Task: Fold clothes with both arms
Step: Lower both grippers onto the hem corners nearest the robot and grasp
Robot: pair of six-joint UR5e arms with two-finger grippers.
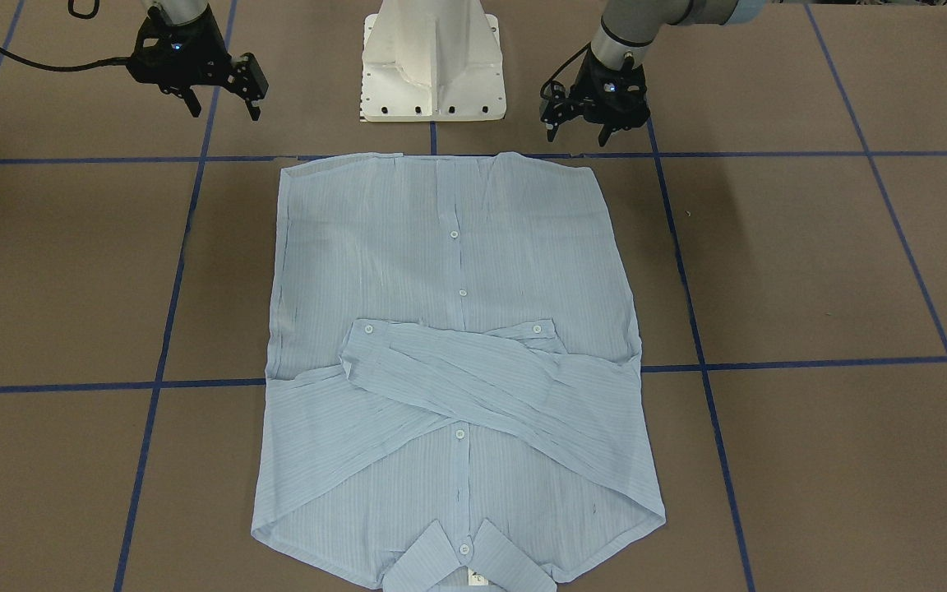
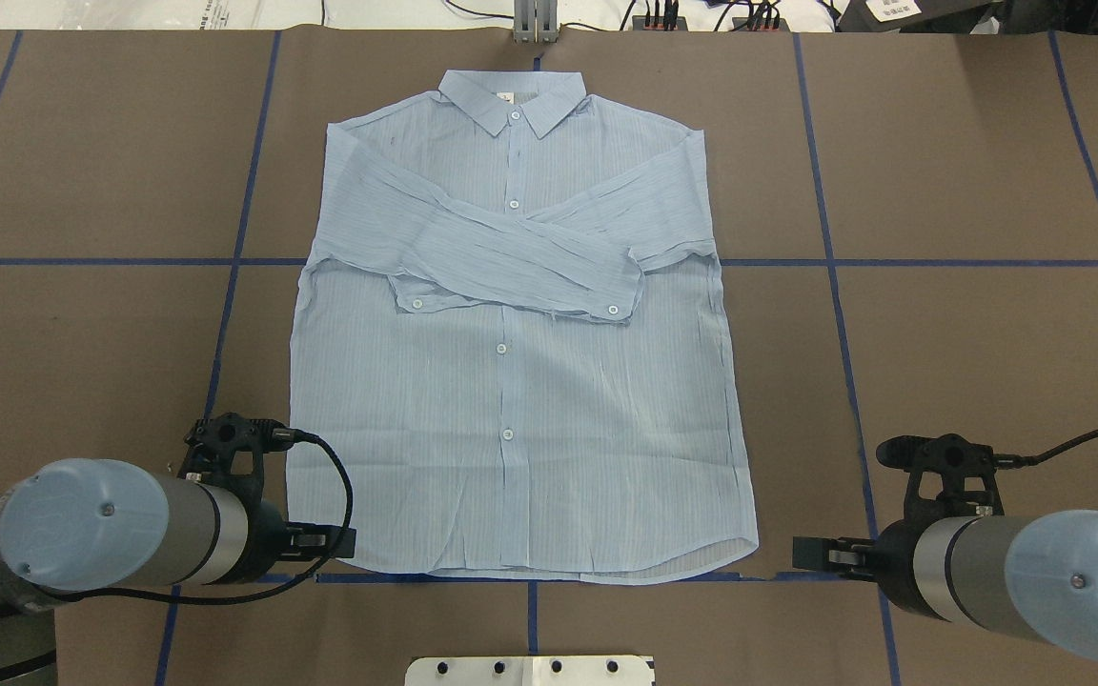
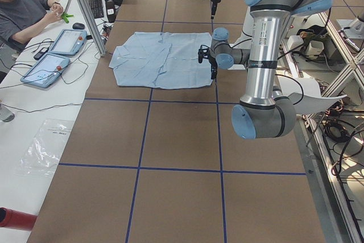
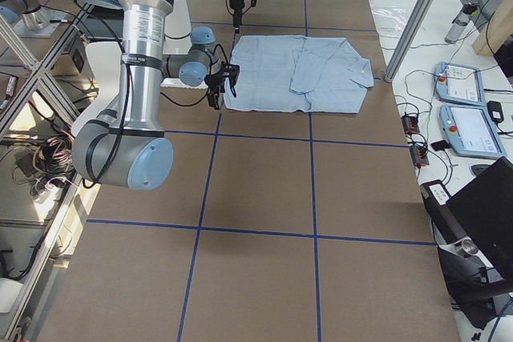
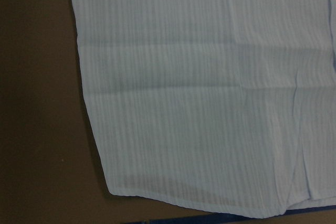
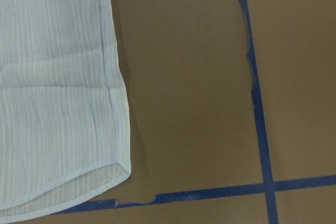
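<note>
The light-blue shirt [image 1: 375,247] lies flat and buttoned, front up, with both sleeves crossed over the chest [image 2: 520,262]. Its collar [image 2: 516,95] points away from the robot and its hem lies close to the base. My left gripper [image 1: 579,127] hovers open above the table, just beside the hem's left corner [image 5: 121,187]. My right gripper [image 1: 225,108] hovers open a little outside the hem's right corner [image 6: 118,169]. Neither gripper touches the cloth. The wrist views show the two hem corners but no fingers.
The white pedestal base [image 1: 432,66] stands between the arms, just behind the hem. Blue tape lines [image 1: 810,153] grid the brown table. A person [image 3: 23,9] sits at a side bench with tablets [image 3: 45,66], and a frame post [image 3: 85,9] stands there.
</note>
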